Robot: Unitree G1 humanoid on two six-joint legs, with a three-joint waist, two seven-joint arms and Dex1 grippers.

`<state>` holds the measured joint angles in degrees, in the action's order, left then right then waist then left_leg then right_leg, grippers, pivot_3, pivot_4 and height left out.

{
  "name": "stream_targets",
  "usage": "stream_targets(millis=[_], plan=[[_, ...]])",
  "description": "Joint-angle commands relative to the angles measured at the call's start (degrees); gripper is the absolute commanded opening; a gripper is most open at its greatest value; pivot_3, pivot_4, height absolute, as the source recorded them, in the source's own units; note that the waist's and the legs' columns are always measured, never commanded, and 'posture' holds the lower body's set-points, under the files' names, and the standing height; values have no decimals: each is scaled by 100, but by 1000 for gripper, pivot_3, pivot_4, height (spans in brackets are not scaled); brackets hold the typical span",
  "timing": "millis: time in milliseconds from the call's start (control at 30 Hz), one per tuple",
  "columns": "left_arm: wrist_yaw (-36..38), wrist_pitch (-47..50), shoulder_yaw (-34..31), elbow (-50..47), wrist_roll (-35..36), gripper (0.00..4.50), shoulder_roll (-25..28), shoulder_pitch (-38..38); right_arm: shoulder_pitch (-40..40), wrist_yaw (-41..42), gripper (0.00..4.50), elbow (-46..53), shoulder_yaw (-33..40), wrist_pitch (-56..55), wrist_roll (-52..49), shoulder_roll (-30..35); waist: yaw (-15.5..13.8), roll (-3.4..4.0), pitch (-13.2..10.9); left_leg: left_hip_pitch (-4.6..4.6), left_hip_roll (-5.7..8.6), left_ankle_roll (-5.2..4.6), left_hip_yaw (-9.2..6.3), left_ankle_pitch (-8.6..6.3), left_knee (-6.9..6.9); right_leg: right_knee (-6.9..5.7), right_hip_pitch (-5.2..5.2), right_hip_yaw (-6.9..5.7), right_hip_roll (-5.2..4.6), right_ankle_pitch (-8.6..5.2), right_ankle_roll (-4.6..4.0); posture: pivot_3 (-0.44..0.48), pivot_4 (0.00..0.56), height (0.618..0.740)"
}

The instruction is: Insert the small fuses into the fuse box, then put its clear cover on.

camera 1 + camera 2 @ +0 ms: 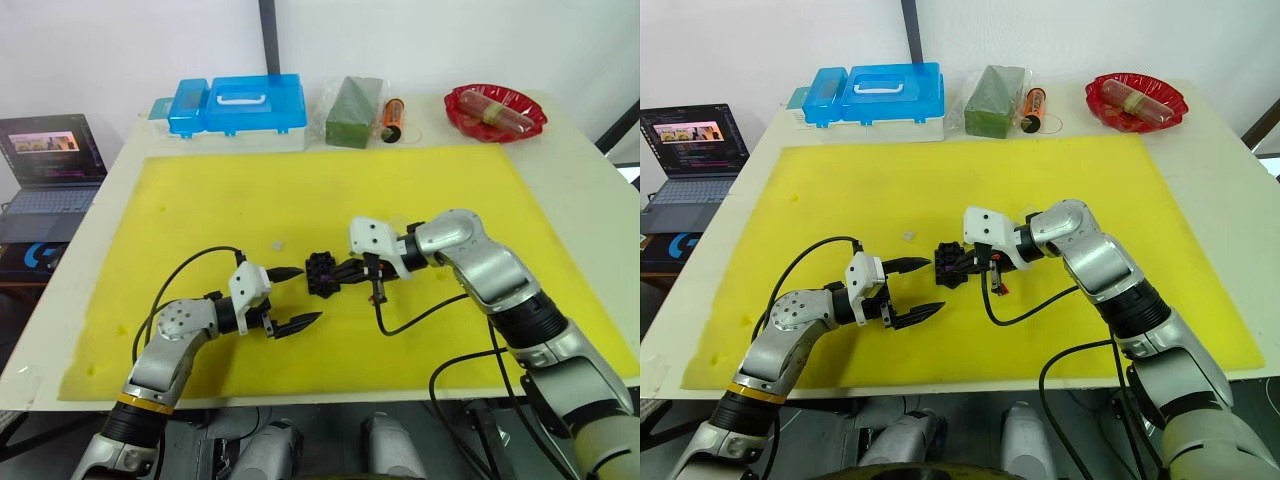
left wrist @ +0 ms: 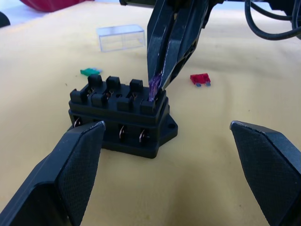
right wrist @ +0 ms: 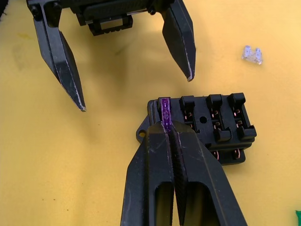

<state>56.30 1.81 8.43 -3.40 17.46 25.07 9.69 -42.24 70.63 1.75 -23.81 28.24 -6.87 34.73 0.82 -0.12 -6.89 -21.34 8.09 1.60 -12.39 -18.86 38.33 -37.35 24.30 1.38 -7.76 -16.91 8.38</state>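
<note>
On the yellow mat [image 1: 200,200] covering my worktable, the small black slotted plastic fuse box [image 3: 207,122] sits mid-mat. My right gripper [image 3: 165,129] is clenched on a purple fuse [image 3: 164,109], at an end slot, seemingly partly seated. My left gripper [image 2: 164,141] hangs released before the box. Red fuse [image 2: 200,79], green fuse [image 2: 89,71], pale fuse [image 3: 252,54] and clear rectangular cover [image 2: 121,37] lie loose nearby. These chips look light, slippery; pinch their flat sides.

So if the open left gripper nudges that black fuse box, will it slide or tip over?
The fuse box probably slides rather than tips: it sits low and wide on the flat yellow mat. Small hard plastic, likely light and stiff. The right gripper, pressing the purple fuse in, may steady it.
</note>
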Motion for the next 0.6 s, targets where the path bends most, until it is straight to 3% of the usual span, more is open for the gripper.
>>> stream_targets(millis=[33,333,533,600], plan=[[12,-110,-41,-155,27,4483,10,24,-82,-20,0,119,54,-98,79,31,1,0,0,0,0,0,0,0,0,0,0,0,0,0,0,0,150,740],[-119,236,20,-505,59,4483,-16,147,-54,-31,0,185,83,-173,73,15,5,0,0,0,0,0,0,0,0,0,0,0,0,0,0,0,150,740],[-138,370,0,-598,87,4500,8,172,-48,-44,1652,177,113,-213,55,4,4,0,0,0,0,0,0,0,0,0,0,0,0,0,0,0,150,740],[-134,394,-12,-605,90,4500,12,173,-46,-50,1652,178,121,-233,52,4,4,0,0,0,0,0,0,0,0,0,0,0,0,0,0,0,150,740]])
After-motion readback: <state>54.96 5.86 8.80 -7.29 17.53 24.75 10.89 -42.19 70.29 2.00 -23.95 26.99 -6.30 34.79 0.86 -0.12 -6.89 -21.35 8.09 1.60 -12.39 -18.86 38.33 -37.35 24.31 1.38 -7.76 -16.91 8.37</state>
